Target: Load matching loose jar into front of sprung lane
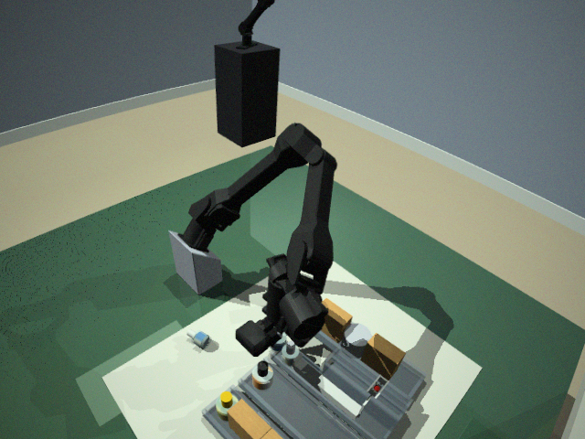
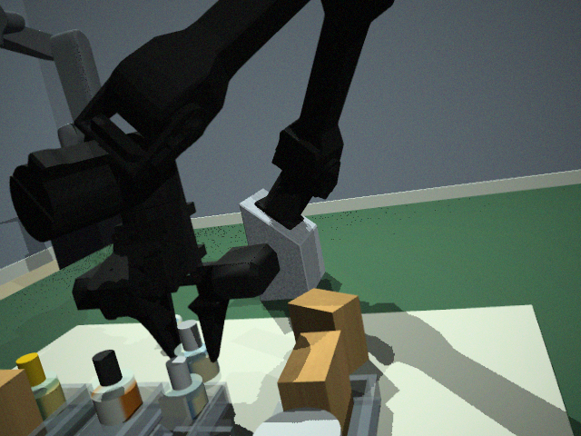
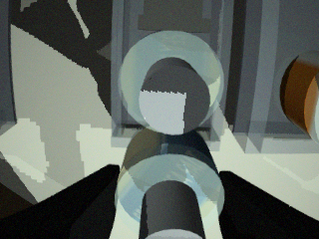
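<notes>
My gripper [image 2: 193, 356] [image 3: 169, 179] is shut on a clear jar [image 2: 204, 366] [image 3: 171, 166] with a grey cap and a blue and yellowish label. The jar is upright, just outside the front end of the sprung lane [image 3: 116, 100]. A matching grey-capped jar [image 1: 290, 355] [image 2: 181, 403] [image 3: 132, 75] stands upright inside the lane at its front, with a dark block [image 3: 174, 17] behind it. The two jars are in line and close together; whether they touch is unclear. In the top view the arm hides the fingertips. The held jar's base is hidden.
An orange-labelled jar [image 1: 262, 378] [image 2: 113, 408] [image 3: 301, 95] with a black cap stands in the neighbouring lane. A yellow-capped jar [image 1: 224, 408] [image 2: 51, 399] is beyond it. A blue-labelled jar [image 1: 200, 337] lies on its side. Brown boxes [image 1: 385, 354] [image 2: 319, 361] and a white round object [image 1: 357, 334] flank the lane's other side.
</notes>
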Robot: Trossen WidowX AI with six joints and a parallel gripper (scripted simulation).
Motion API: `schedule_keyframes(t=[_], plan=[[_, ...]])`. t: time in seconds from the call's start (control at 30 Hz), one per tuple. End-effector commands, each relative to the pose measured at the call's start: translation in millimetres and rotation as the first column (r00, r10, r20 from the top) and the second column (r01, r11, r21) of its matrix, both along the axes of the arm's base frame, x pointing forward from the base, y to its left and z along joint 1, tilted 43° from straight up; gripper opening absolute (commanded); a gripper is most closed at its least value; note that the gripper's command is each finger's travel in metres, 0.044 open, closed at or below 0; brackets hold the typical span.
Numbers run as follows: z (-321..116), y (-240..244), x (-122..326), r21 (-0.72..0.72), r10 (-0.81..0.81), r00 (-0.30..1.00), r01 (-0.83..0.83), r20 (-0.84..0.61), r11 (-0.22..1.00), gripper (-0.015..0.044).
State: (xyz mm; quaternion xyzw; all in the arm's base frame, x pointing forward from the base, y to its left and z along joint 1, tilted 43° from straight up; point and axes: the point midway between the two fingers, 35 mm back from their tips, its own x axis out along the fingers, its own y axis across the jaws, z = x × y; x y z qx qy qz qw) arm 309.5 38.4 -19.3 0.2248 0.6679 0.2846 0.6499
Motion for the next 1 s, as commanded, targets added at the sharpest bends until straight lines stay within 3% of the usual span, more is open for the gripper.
schedule_keyframes(t=[0.0, 0.97], plan=[[4, 1, 13, 0.002, 0.0, 0.999, 0.0, 0.036, 1.0, 0.0], [7, 2, 26, 0.002, 0.0, 0.999, 0.0, 0.037, 1.0, 0.0]])
